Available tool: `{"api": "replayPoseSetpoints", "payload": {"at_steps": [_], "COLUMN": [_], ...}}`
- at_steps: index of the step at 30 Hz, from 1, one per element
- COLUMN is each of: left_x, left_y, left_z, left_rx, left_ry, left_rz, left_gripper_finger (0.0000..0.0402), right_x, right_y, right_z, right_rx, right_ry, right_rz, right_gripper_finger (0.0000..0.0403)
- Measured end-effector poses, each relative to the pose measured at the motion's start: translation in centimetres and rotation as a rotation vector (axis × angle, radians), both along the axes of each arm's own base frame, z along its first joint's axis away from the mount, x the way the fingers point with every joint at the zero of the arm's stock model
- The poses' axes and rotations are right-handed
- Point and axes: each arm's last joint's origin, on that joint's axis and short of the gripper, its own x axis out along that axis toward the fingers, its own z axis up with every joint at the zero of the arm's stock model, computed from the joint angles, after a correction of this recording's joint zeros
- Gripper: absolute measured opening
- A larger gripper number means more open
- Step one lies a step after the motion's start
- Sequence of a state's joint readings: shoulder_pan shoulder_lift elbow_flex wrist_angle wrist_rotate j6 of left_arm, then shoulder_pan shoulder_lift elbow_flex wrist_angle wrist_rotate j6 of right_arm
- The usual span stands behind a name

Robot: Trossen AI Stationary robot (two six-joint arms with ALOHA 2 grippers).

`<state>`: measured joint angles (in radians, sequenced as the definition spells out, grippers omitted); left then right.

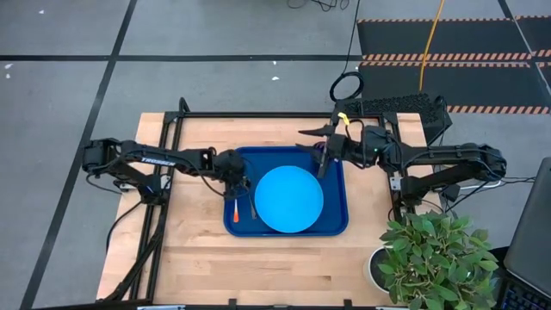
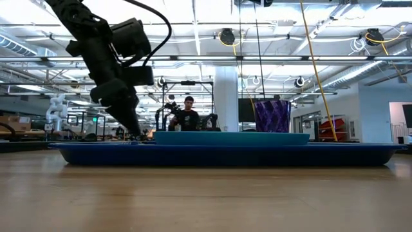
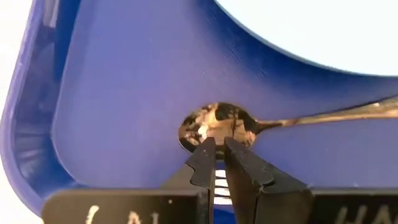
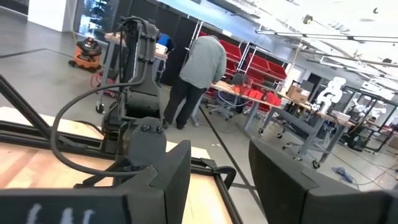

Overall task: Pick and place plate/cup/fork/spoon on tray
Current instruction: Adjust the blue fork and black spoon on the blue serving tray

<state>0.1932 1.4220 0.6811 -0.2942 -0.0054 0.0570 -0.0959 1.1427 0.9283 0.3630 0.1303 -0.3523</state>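
Tray [image 1: 337, 226] carries plate [image 1: 288, 199], cup [image 2: 272, 116], fork [image 1: 234, 213] and spoon [image 3: 219, 126]; left gripper [image 3: 216, 151] nearly together over the spoon, right gripper [image 4: 219, 180] apart.

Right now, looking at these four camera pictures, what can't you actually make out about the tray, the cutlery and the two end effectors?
- Orange-handled silver fork: tiny in the high view; tines indistinct.
- Shiny metal spoon: handle cut off by the left wrist picture's edge; left end effector, shut, covers the bowl's near rim.
- Small dark purple cup: base hidden in the low view behind the sky-blue round plate and dark-blue rectangular tray.
- Right end effector: fingers out of frame, low view.
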Motion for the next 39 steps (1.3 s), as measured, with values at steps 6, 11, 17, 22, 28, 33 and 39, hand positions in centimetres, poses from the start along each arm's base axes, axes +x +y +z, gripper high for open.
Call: {"api": "replayPoseSetpoints", "payload": {"at_steps": [6,11,17,22,28,33,39], "left_x": [0.1,0.1,0.1,0.2,0.3,0.6,0.6], "left_y": [0.0,0.6,1.2,1.2,1.2,1.3,1.3], "left_z": [-0.5,-1.3,-1.6,-1.6,-1.5,-1.3,-1.3], "left_rx": [-0.006,-0.006,0.001,0.004,0.008,0.02,0.021], "left_ry": [0.019,0.063,0.063,0.056,0.043,0.014,0.007], "left_rz": [0.011,0.02,0.028,0.025,0.025,0.015,0.016], "left_gripper_finger": [0.0037,0.0037,0.0037,0.0037,0.0037,0.0037,0.0037], "right_x": [0.0,0.0,0.0,0.0,0.0,0.0,0.0], "right_y": [0.0,0.0,0.0,0.0,0.0,0.0,0.0], "right_z": [0.0,0.0,0.0,-0.1,-0.1,-0.1,-0.1], "right_rx": [0.008,0.008,0.008,0.008,0.011,0.011,0.011], "right_ry": [-0.002,-0.001,0.0,0.004,0.003,0.003,0.004], "right_rz": [0.001,0.001,0.0,0.001,0.001,0.001,0.001], "right_gripper_finger": [0.0157,0.0157,0.0157,0.0157,0.0157,0.0157,0.0157]}}
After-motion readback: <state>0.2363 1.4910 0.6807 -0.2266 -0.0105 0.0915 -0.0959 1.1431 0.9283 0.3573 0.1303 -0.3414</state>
